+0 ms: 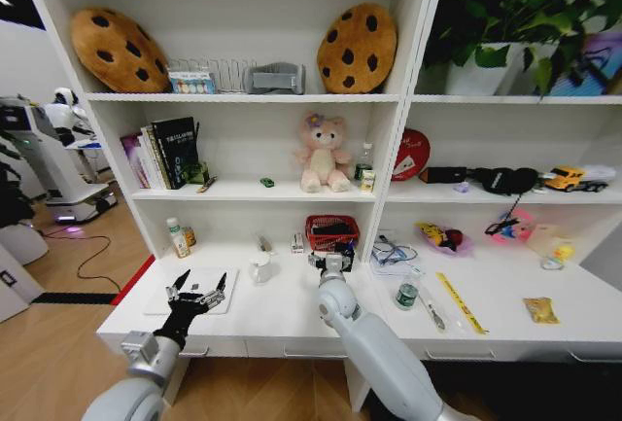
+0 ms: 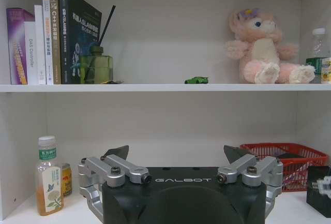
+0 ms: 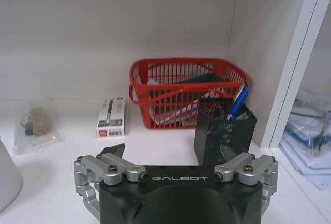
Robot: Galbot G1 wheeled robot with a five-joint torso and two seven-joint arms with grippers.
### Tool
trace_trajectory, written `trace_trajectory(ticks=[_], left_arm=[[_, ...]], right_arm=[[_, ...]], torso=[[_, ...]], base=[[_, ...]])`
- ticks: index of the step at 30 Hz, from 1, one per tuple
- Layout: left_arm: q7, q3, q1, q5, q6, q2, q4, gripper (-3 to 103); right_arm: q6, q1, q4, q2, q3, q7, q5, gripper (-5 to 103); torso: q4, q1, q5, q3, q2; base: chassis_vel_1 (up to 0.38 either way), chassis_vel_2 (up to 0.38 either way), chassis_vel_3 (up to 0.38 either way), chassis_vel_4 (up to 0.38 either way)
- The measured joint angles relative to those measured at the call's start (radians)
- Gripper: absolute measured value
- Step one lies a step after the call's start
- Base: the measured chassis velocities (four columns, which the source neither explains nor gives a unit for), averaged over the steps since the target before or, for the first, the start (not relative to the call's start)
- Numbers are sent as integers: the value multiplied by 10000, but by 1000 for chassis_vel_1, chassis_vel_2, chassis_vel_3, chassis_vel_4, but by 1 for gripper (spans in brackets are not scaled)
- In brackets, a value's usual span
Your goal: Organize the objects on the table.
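Both arms reach over the front edge of the white table. The left gripper, jaws spread and empty, hovers above the flat white board near the left front corner. The right gripper, jaws apart and empty, is short of a black mesh pen holder containing a blue pen. Behind stands a red basket with dark contents. The green-labelled clear bottle, pen and yellow ruler lie toward the right front edge.

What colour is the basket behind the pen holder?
Red basket, clearest in the right wrist view.
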Motion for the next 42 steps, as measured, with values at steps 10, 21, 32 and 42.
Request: trace_trajectory(ticks=[10, 21, 32, 42], left_arm=[[0, 0, 0, 0, 0, 0, 0, 100], [-1, 0, 0, 0, 0, 0, 0, 100], [0, 0, -1, 0, 0, 0, 0, 100], [0, 0, 0, 0, 0, 0, 0, 100]], right_arm=[[211, -950, -542, 252, 266, -461, -645, 96], [482, -814, -1343, 352, 307, -1245, -848, 76], [513, -707, -1592, 571, 20, -1297, -781, 63], [518, -714, -1614, 583, 14, -1294, -771, 60]], torso=[[-1, 0, 0, 0, 0], [0, 0, 0, 0, -2], [0, 0, 0, 0, -2], [-1, 0, 0, 0, -2]], base=[[0, 0, 0, 0], [0, 0, 0, 0], [0, 0, 0, 0], [0, 0, 0, 0]])
